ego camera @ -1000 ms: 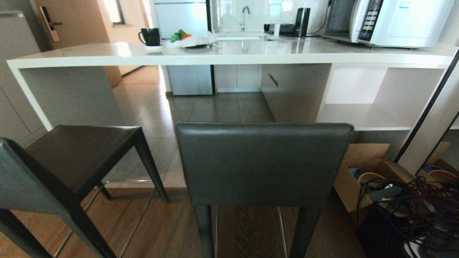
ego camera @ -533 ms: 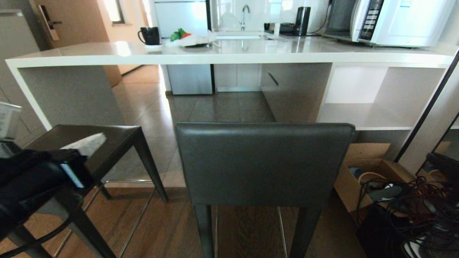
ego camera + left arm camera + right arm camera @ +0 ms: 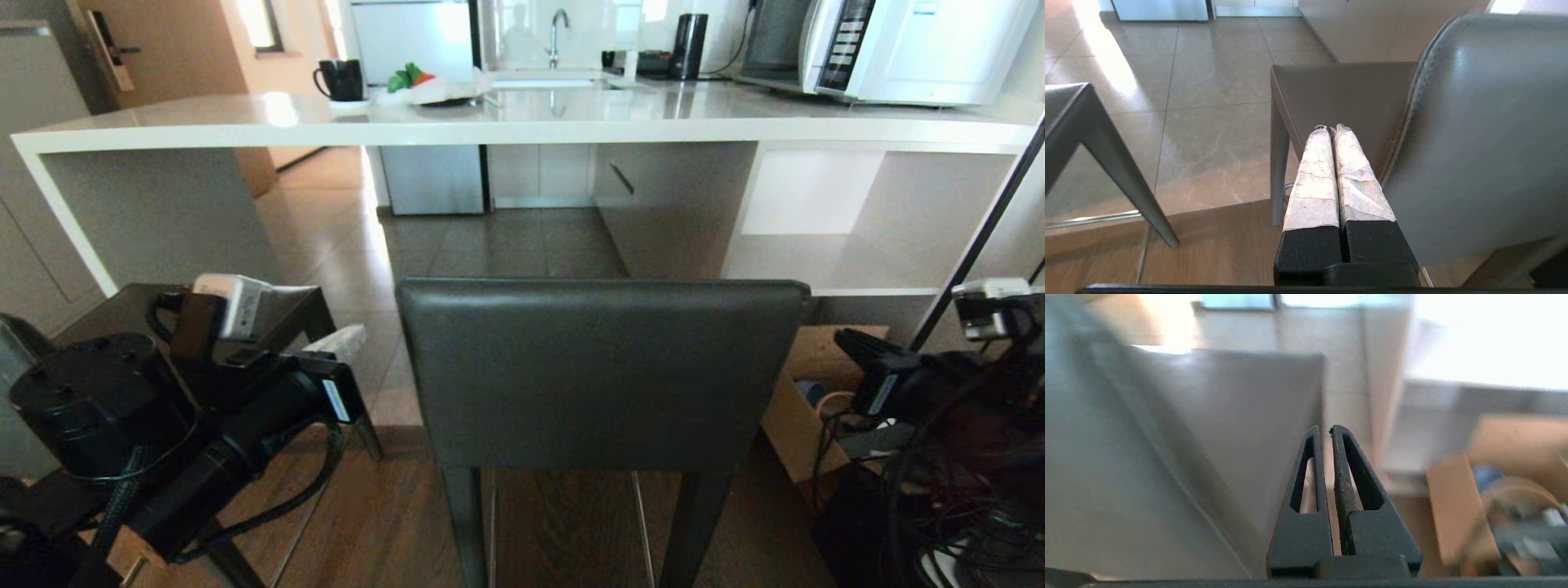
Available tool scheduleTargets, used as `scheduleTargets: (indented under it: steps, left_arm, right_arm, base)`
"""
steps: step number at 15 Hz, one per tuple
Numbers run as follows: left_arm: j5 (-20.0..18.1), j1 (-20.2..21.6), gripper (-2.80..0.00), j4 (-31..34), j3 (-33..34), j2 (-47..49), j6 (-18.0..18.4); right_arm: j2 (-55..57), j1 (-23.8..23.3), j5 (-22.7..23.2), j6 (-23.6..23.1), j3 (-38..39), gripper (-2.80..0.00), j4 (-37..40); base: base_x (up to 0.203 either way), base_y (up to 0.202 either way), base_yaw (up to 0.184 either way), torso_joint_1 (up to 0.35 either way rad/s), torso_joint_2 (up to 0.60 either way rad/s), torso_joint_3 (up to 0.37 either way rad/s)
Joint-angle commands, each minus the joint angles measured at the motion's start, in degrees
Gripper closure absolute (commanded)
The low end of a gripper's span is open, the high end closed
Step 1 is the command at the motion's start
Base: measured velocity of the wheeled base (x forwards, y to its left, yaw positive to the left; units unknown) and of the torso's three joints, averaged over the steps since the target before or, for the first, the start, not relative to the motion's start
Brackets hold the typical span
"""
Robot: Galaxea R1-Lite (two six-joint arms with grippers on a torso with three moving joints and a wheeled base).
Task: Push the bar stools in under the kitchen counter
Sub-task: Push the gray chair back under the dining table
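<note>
One bar stool (image 3: 600, 371) stands in the middle, its dark grey backrest toward me, a short way out from the kitchen counter (image 3: 522, 131). A second bar stool (image 3: 290, 304) stands at the left, largely hidden behind my left arm. My left gripper (image 3: 347, 341), with white-wrapped fingers, is shut and empty just left of the middle stool's backrest. In the left wrist view the left gripper (image 3: 1331, 128) points past the backrest (image 3: 1486, 143) over the seat (image 3: 1347, 94). My right gripper (image 3: 849, 339), shut and empty, hovers just right of that backrest (image 3: 1147, 457).
An open cardboard box (image 3: 824, 359) and a tangle of cables (image 3: 963, 490) lie on the floor at the right. On the counter stand a black mug (image 3: 341, 80) and a microwave (image 3: 914, 49). Tiled floor runs under the counter.
Both arms have moved forward into the head view. The left gripper swung forward and right to the middle stool's left edge; the right came beside its right edge. The stools have not moved.
</note>
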Motion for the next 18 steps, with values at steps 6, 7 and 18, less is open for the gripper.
scheduleTargets:
  steps: [6,7,18]
  left_arm:
    - [1.3,-3.5,0.0,-1.2,-0.8,6.1,0.1]
    - [1.8,-3.5,0.0,-1.5,-1.2,6.6,0.1]
    - [3.8,-4.1,0.0,-1.6,-5.9,12.7,0.2]
  right_arm:
    - [9.5,5.8,-3.1,-2.5,-5.3,0.0,-5.1]
    - [9.8,6.1,-3.3,-2.5,-6.0,0.0,-5.1]
    - [9.0,9.4,-4.7,-2.6,-2.4,0.0,-6.9]
  base:
    - [0.0,0.0,0.0,0.0,0.0,0.0]
    - [0.0,0.0,0.0,0.0,0.0,0.0]
    - [0.0,0.0,0.0,0.0,0.0,0.0]
